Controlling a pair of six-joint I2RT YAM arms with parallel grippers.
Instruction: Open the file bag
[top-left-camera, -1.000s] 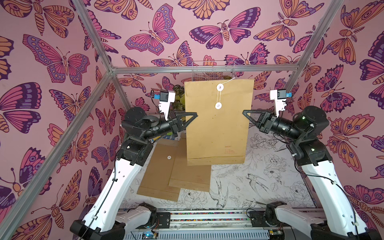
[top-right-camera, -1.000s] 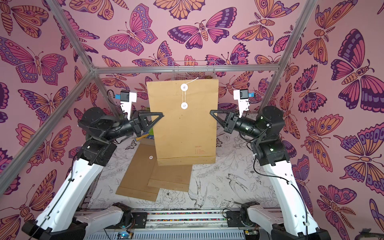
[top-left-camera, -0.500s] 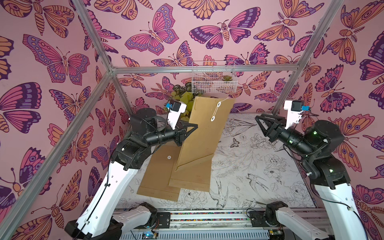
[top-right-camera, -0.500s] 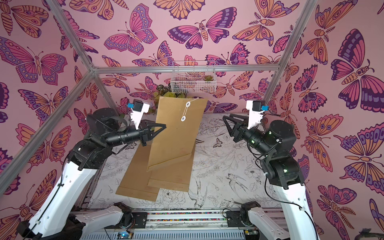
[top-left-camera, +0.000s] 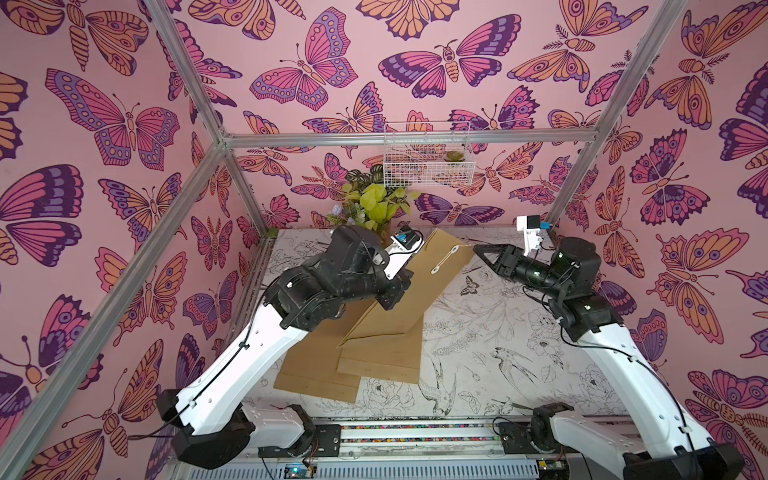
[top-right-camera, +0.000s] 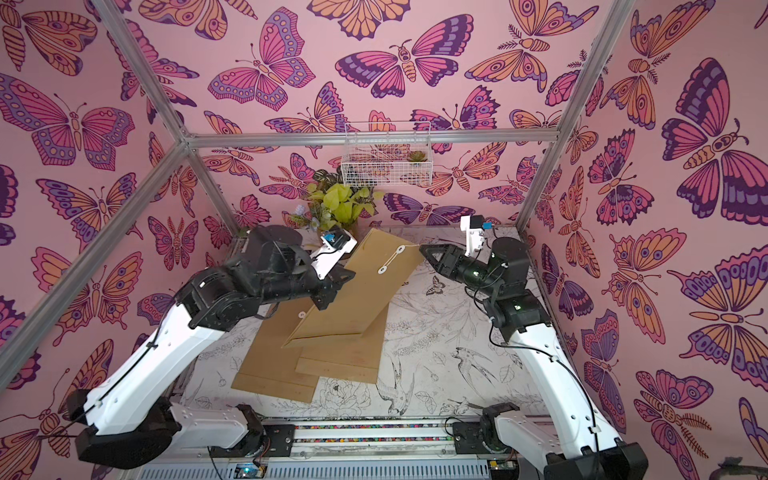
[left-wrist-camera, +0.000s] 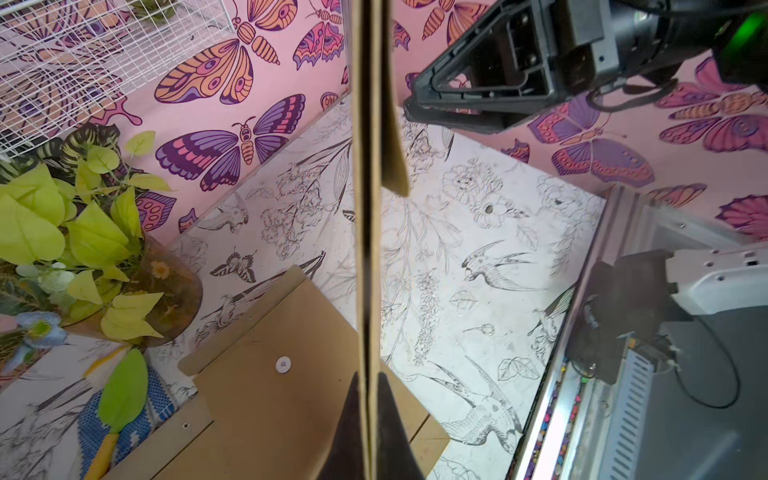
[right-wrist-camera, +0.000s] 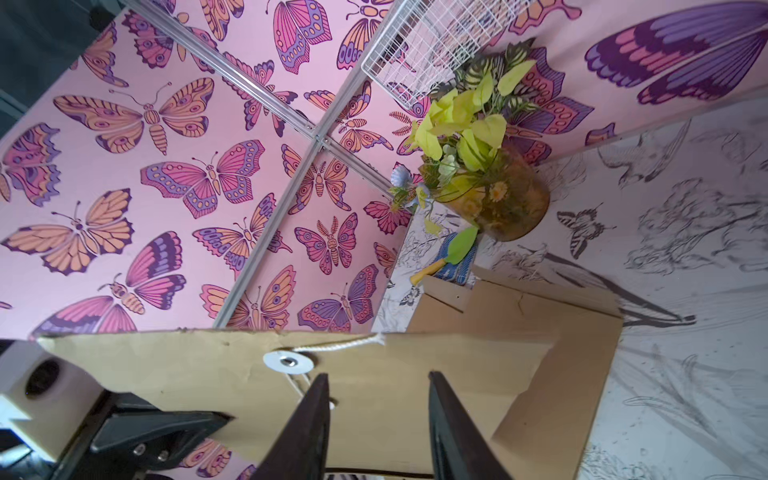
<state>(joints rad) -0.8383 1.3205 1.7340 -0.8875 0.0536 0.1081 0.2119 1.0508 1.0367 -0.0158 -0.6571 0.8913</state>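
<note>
The file bag (top-left-camera: 419, 299) (top-right-camera: 365, 299) is a brown paper envelope held tilted above the table, its lower edge down by the flat envelopes. My left gripper (top-left-camera: 405, 289) (left-wrist-camera: 368, 378) is shut on its side edge; the left wrist view shows the bag (left-wrist-camera: 365, 208) edge-on between the fingers. A white cord (top-left-camera: 444, 262) links two white discs on its flap end, and a loose cord end (right-wrist-camera: 340, 344) leaves the upper disc (right-wrist-camera: 288, 360). My right gripper (top-left-camera: 478, 249) (right-wrist-camera: 378, 376) stands open just off the bag's upper corner, nothing between its fingers.
Two more brown envelopes (top-left-camera: 320, 374) (top-left-camera: 386, 361) lie flat on the table under the held bag. A potted plant (top-left-camera: 374, 199) and a green trowel (left-wrist-camera: 120, 395) sit at the back left. A white wire basket (top-left-camera: 428, 153) hangs on the back wall.
The bag hung upright between both grippers. The right gripper opened and let go, then came back near the top corner. The left arm swung the bag down into a tilt.
</note>
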